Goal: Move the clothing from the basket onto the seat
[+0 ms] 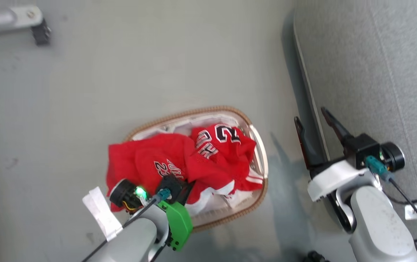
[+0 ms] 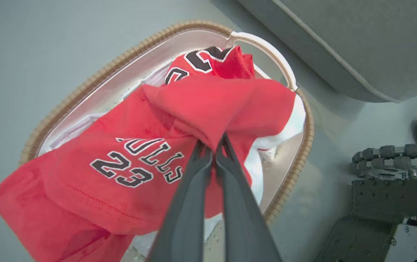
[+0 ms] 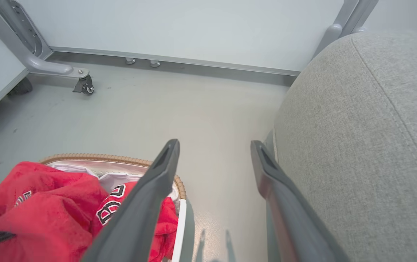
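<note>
- The clothing point(image 1: 179, 163) point(image 2: 121, 145) point(image 3: 48, 203), two bright red basketball garments, is heaped in and over the basket point(image 1: 201, 109) point(image 2: 135, 47) point(image 3: 95, 157), none of it on the seat point(image 1: 376, 54) point(image 2: 339, 43) point(image 3: 357, 145).
- One garment, lettered "BULLS" and "23", is bunched up on top; its loose end spills past the brown woven rim and hangs above the floor point(image 1: 121, 72).
- The other garment lies deeper in the basket on the side towards the seat, showing a large black-and-white number.
- A white sheet point(image 2: 295, 116) shows beneath the red cloth along the basket's wall.
- The left gripper point(image 2: 213, 143) has its two dark fingers pressed almost together, with a fold of the upper garment pinched between the tips.
- The right gripper point(image 1: 309, 114) point(image 3: 215, 143) is spread wide and holds nothing; it hangs over the floor between the basket and the seat, with one finger close against the seat's rounded edge.
- The basket stands on the grey floor, near the seat but apart from it.
- The seat is a broad grey fabric cushion with a seam line running along it.
- Farther off on the floor, a small caster wheel point(image 1: 40, 34) point(image 3: 84, 85) sits under a grey metal leg.
</note>
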